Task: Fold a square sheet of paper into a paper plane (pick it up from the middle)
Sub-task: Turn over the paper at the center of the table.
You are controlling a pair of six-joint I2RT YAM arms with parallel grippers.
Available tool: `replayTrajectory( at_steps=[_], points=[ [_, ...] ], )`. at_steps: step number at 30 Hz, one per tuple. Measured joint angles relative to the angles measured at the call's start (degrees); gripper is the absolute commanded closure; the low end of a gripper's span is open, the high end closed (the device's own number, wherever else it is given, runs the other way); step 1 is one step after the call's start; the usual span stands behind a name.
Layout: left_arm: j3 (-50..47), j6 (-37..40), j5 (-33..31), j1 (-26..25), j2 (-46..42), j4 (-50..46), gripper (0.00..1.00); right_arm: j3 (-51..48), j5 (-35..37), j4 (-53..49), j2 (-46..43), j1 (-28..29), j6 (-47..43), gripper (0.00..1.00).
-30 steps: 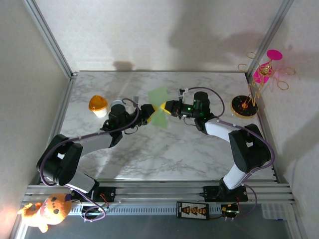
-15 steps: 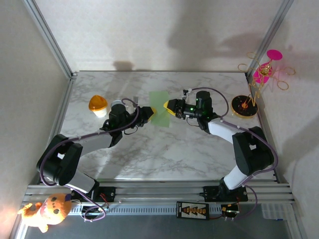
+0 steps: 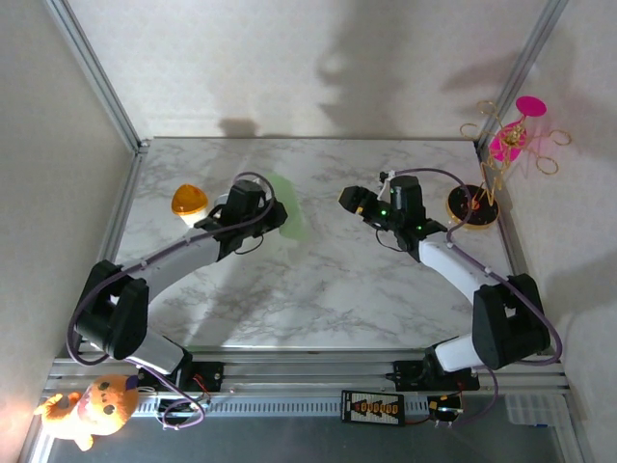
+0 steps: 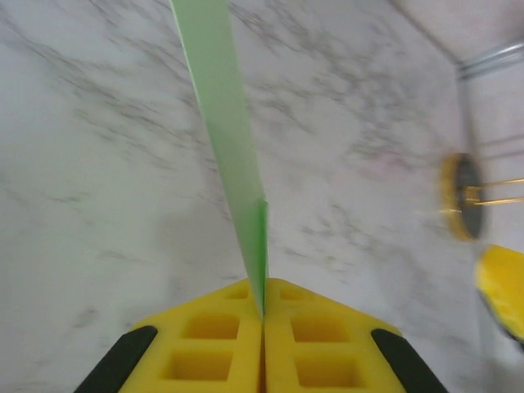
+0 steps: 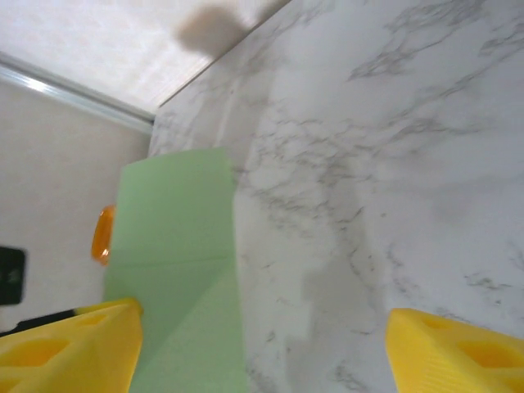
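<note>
The square sheet of paper point(image 3: 292, 217) is pale green and folded into a narrower strip, held up off the marble at the table's centre left. My left gripper point(image 3: 274, 214) is shut on its near edge. In the left wrist view the sheet point(image 4: 225, 123) runs edge-on out from between the closed yellow fingertips of that gripper point(image 4: 263, 315). My right gripper point(image 3: 349, 200) stands open to the right of the sheet, apart from it. In the right wrist view the sheet point(image 5: 172, 246) shows a cross crease and a diagonal fold, beyond the wide-apart yellow fingers of that gripper point(image 5: 262, 348).
An orange-lidded cup point(image 3: 189, 204) stands left of the left gripper. The pink-and-gold ornament stand point(image 3: 501, 154) sits at the far right edge on its round base point(image 3: 469, 204). Aluminium frame posts point(image 3: 96, 77) border the marble table point(image 3: 318, 289).
The right gripper let go of the sheet, opened wide and drew back to the right. The left gripper closed on the sheet and carried it left and farther back.
</note>
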Motion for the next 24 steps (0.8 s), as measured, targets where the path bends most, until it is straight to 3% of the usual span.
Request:
replayTrajectory(
  at_steps=[9,14,19,24],
  points=[
    [14.84,9.77,-30.95,-8.15,9.2,-22.51,0.93,-0.42,8.15,-2.89,-2.21,-0.11,-1.27,0.12],
    [19.32,11.06,-42.29,-11.41,16.83,-30.69,0.93,-1.42,10.1,-3.63,-3.15,-0.22,-1.44,0.11],
    [22.47,10.78,-45.92,-14.05,24.13,-34.86,0.86,-2.27,12.04,-4.07,-3.72,-0.59,-1.25,0.11],
    [22.53,8.5,-38.32,-14.71,26.47,-32.76,0.66,-3.41,13.62,-4.33,-4.33,-1.16,-0.72,0.11]
  ],
)
